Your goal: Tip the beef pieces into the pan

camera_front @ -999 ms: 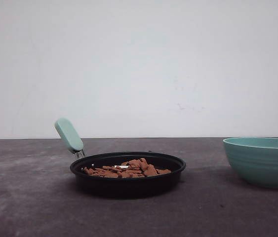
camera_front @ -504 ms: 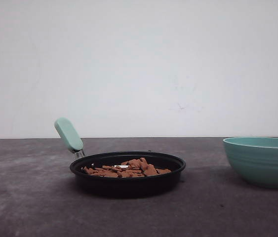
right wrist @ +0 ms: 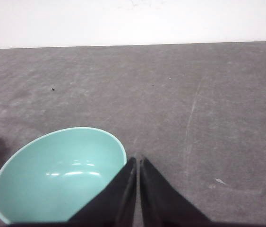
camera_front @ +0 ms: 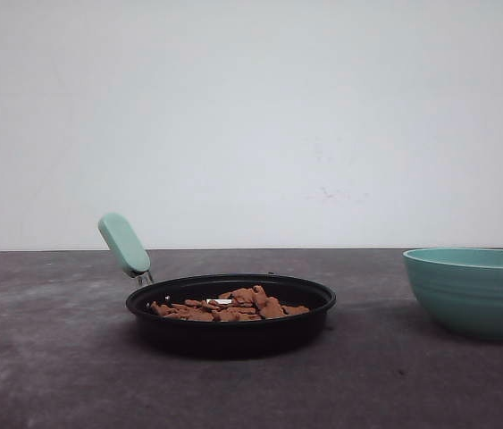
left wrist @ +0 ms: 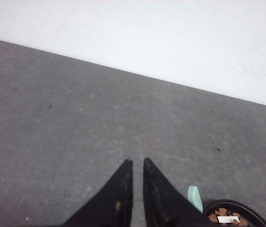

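Resting in the pan (camera_front: 230, 326), beef pieces (camera_front: 230, 307); both grippers clenched, empty

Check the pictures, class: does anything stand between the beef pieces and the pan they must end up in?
Nothing visible does. The beef pieces already lie heaped inside the pan, and the teal bowl beside it is empty.

Both claws, left (left wrist: 138, 163) and right (right wrist: 137, 161), closed, empty.
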`<state>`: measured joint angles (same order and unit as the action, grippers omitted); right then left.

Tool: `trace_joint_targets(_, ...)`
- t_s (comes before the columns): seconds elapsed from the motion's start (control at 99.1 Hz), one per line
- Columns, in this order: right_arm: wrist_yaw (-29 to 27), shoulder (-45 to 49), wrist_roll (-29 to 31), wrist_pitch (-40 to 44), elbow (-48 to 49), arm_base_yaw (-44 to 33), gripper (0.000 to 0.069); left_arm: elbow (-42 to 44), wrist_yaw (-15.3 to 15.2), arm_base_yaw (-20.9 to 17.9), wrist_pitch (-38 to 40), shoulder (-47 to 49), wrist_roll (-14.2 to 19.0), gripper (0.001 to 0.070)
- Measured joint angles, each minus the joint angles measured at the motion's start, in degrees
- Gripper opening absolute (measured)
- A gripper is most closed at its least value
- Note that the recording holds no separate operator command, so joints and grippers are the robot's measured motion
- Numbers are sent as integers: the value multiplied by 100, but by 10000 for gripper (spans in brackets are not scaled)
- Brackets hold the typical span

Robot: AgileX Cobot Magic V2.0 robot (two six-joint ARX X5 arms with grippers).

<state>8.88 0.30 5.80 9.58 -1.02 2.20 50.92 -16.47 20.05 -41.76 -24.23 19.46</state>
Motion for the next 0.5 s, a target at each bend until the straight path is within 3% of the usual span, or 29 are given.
trace_joint_targets(0.091,0,2,0,0,0,0,10,0,-7,-50,-2,129,-136,14)
trace_joint_targets(0.272,0,0,0,0,0,0,10,-208,-20,-636,269,839,-990,14)
trace_joint_targets(0.403,0,2,0,0,0,0,10,-1178,7,-1189,944,1582,-1228,14)
trace_joint_targets(0.504,0,2,0,0,0,0,10,-2291,457,-1600,1596,2267,-1176,14)
